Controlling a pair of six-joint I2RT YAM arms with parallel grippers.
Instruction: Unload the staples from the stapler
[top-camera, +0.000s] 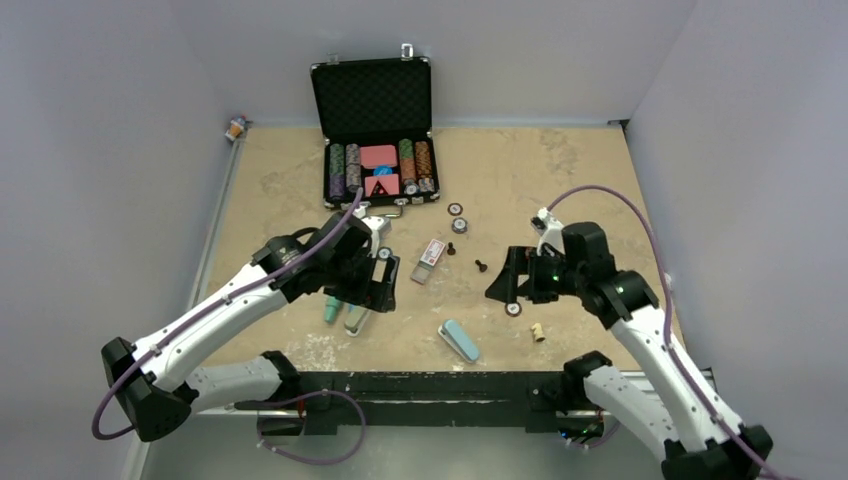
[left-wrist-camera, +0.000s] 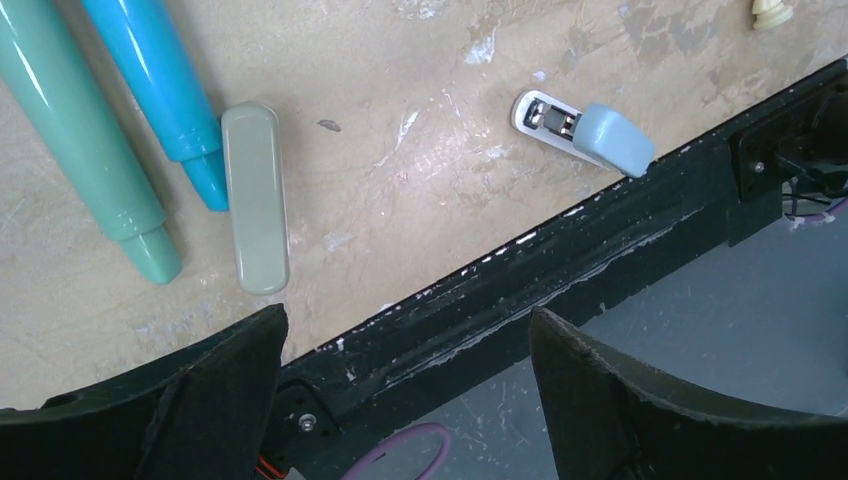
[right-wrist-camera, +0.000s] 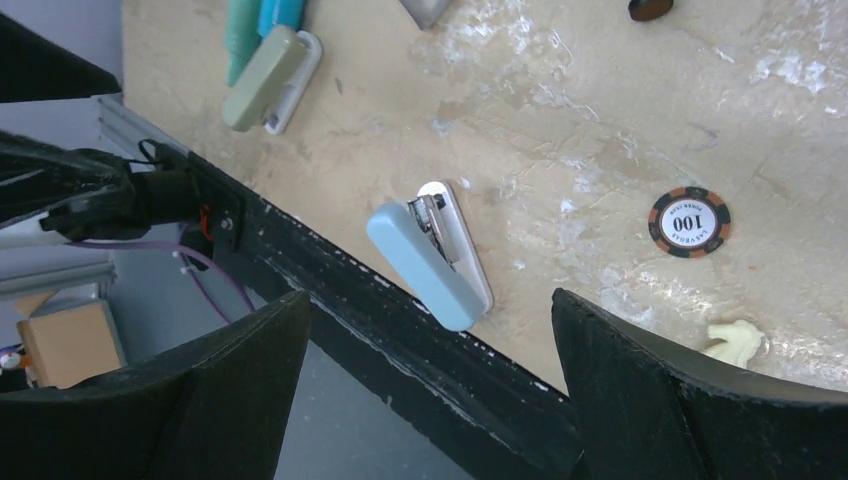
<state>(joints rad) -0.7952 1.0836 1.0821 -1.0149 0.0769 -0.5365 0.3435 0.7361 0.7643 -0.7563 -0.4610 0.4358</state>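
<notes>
Two staplers lie on the tan table. A pale blue plastic stapler sits close to the near edge, between my arms. A grey-green stapler rests beside a teal marker and a blue marker, below my left wrist. I judge the blue one my target, though I cannot be sure. My left fingers and right fingers stand wide apart, holding nothing. The right pair is somewhat closer to it. Its long axis runs diagonally, far-left to near-right, with the metal nose pointing away from the edge.
</notes>
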